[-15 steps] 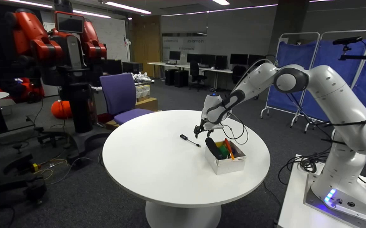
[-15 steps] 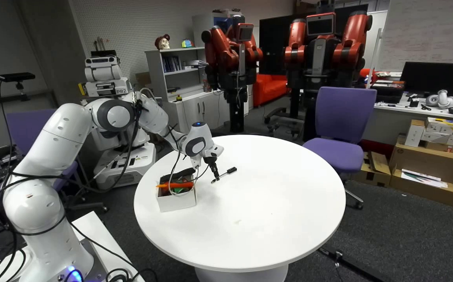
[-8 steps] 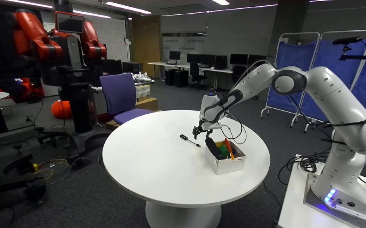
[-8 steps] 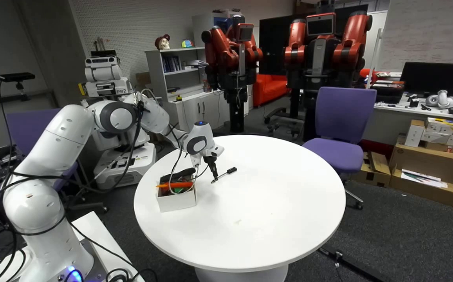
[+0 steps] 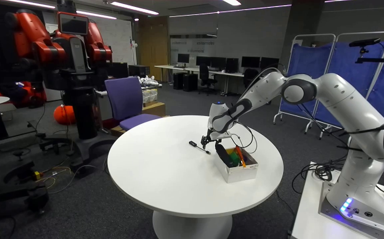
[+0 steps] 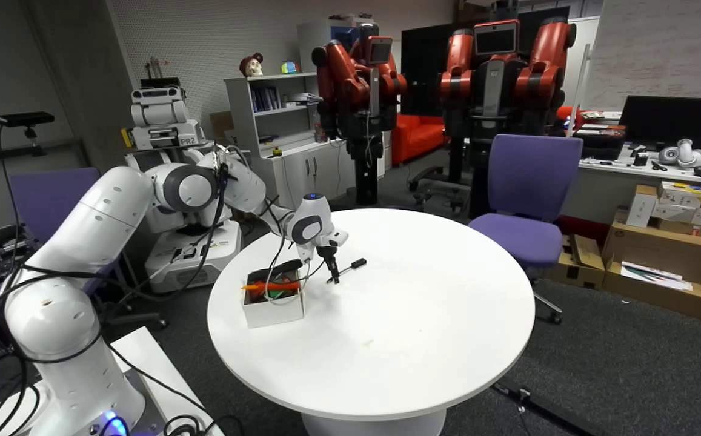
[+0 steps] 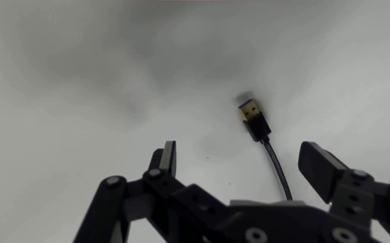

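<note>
The hand [image 7: 238, 157] has dipped nearer the worktop [image 5: 152, 166], its jaws standing wide and empty, leaving the black adapter cable [image 7: 277, 165] just beneath the gap between them (its gold plug [image 7: 249, 110] shows past them). The filled white box [image 5: 241, 175] sits near the hand, unmoved.

White arm [image 5: 357, 108], grey joint rings [image 5: 310, 88], black hand [image 7: 238, 155]

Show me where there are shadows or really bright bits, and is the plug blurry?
In the wrist view, soft grey shadows spread over the white tabletop, a darker one edges the gold-tipped USB-A plug, which looks fairly sharp; in an exterior view, the ceiling lights glare, washed out to white; in both exterior views, the robot arm's base lights glow blue.
</note>
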